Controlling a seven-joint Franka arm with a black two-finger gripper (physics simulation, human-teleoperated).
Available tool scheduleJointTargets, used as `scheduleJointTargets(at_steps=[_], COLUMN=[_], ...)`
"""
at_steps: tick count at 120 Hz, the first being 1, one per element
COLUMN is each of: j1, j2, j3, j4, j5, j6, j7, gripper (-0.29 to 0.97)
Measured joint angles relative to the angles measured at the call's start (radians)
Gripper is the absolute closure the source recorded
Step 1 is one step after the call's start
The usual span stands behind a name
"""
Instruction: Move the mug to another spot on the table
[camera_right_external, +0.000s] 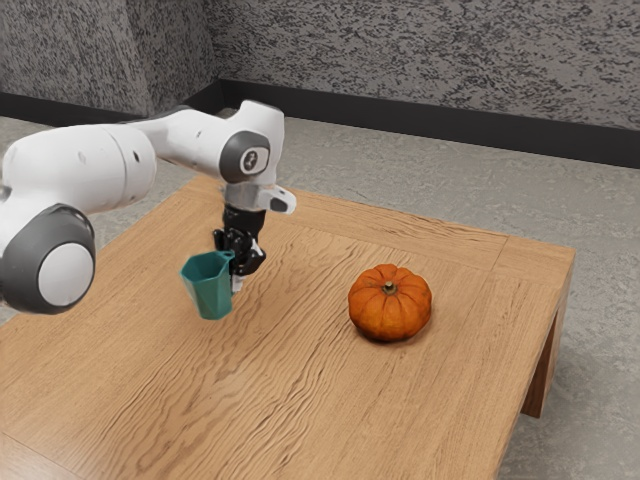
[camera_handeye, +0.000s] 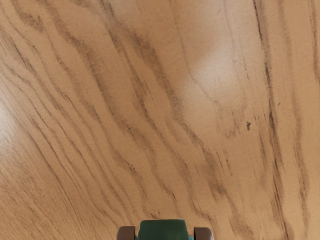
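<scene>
The white arm (camera_right_external: 110, 165) is entering from the left edge of the exterior view, its big grey-capped joint sitting at the lower left and partly cut off by the frame. It is stretching toward the centre, where the wrist is bending so that the black gripper (camera_right_external: 238, 272) is pointing straight down over the left half of the wooden table (camera_right_external: 300, 400).

The gripper is clamping the teal mug (camera_right_external: 208, 287) by its handle, on the side nearest the hand. The mug is hanging left of centre in the exterior view, tilting, with its open mouth leaning toward the upper left. Whether its base is touching the wood or hovering just above it is hard to tell from this angle. An orange pumpkin (camera_right_external: 390, 302) is sitting right of centre, well apart from the mug.

In the wrist view, a strip of the mug (camera_handeye: 165, 229) is showing squeezed between two grey fingertips (camera_handeye: 126, 233), one on each side and both touching it. Most of the mug is being cut off by the frame there, so its shape cannot be made out. Beyond the fingertips, bare wood grain of the table (camera_handeye: 150, 100) is spreading out.

In the exterior view the gripper's fingers are largely merging with the mug's far side, and the handle is partly hidden.
</scene>
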Motion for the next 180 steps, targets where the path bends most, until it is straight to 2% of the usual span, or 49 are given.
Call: scheduleJointTargets(at_steps=[19, 41, 93, 152, 165, 180], j1=[-0.011, -0.028, -0.041, -0.043, -0.044, -0.051], j2=[0.094, 0.158, 0.184, 0.192, 0.190, 0.175], j3=[-0.003, -0.005, -0.001, 0.002, 0.001, -0.003], j4=[0.113, 0.168, 0.178, 0.178, 0.178, 0.178], j5=[-0.009, -0.014, -0.016, -0.031, -0.039, -0.043], j6=[-0.005, -0.007, -0.009, -0.013, -0.013, -0.013], j7=[-0.032, -0.066, -0.126, -0.155, -0.156, -0.157], gripper=[0.75, 0.76, 0.73, 0.47, 0.29, 0.16])
